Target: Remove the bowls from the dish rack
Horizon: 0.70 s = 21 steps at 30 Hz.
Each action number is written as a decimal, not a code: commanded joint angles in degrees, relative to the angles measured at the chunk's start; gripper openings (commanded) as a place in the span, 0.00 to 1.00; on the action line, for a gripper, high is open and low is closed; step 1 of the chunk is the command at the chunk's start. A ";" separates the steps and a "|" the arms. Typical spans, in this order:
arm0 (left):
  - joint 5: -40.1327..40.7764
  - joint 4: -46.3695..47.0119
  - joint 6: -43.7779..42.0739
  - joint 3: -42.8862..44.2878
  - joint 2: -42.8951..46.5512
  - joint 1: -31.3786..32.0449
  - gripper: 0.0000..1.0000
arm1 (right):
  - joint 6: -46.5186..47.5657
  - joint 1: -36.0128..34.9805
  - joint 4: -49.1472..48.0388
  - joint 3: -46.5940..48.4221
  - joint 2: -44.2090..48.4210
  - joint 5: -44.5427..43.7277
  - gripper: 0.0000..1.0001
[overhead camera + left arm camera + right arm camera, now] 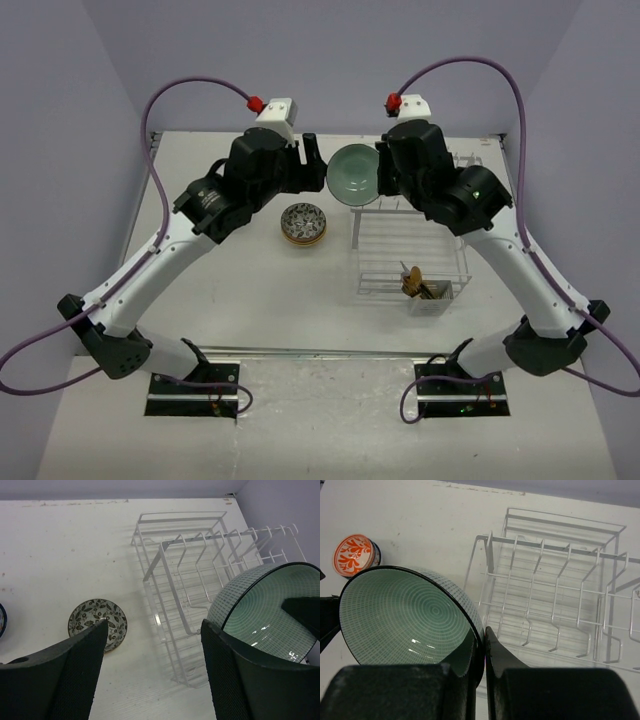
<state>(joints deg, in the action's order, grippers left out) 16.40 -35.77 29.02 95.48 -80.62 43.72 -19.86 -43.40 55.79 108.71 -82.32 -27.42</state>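
My right gripper is shut on the rim of a pale teal bowl with a dark rim, one finger inside and one outside. It holds the bowl tilted on edge in the air, left of the white wire dish rack. In the top view the teal bowl hangs at the rack's far left corner, between both grippers. My left gripper is open and empty just left of it. In the left wrist view the teal bowl shows behind the right one of my fingers. The rack's tines hold no bowls.
A stack of patterned bowls stands on the table left of the rack, a dark floral one on top. An orange-patterned bowl shows in the right wrist view. A small caddy with cutlery hangs at the rack's near right corner.
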 commanded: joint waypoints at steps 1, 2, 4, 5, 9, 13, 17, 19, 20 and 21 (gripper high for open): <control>1.44 1.84 1.66 1.73 -0.06 0.75 0.75 | -3.43 -0.28 -5.43 -0.51 1.55 -0.35 0.00; 0.74 2.37 1.75 1.46 0.11 0.83 0.74 | -3.26 -0.37 -5.60 -0.60 1.12 -0.61 0.00; 0.91 2.55 1.75 1.11 0.46 0.92 0.75 | -3.08 -0.37 -5.61 -0.86 0.24 -2.18 0.00; 2.39 2.11 1.66 1.20 0.90 1.01 0.76 | -2.65 -0.37 -5.34 -0.95 -0.72 -3.24 0.00; 7.67 0.26 1.83 1.20 3.36 1.10 0.79 | -1.85 -0.37 -5.25 -0.25 -3.18 -7.30 0.00; 6.37 1.14 1.83 -0.03 5.65 1.01 0.79 | -2.55 -0.46 -5.52 2.73 -5.47 -3.70 0.00; 6.01 1.05 1.48 -0.38 4.25 1.01 0.73 | -3.70 -0.72 -5.69 4.23 -6.71 -0.54 0.00; 6.62 0.53 1.13 -0.30 3.28 1.01 0.67 | -4.05 -0.99 -6.22 4.15 -6.53 -0.27 0.00; 6.88 0.18 1.04 0.23 1.97 1.01 0.64 | -4.22 -1.25 -6.13 4.41 -6.45 -0.35 0.00; 7.32 -1.22 0.78 0.75 1.17 1.01 0.58 | -4.22 -1.34 -6.04 4.67 -6.53 -0.27 0.00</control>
<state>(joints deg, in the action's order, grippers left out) 21.61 -35.70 29.63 95.31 -76.79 44.40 -21.93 -43.97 54.65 109.03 -90.70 -28.51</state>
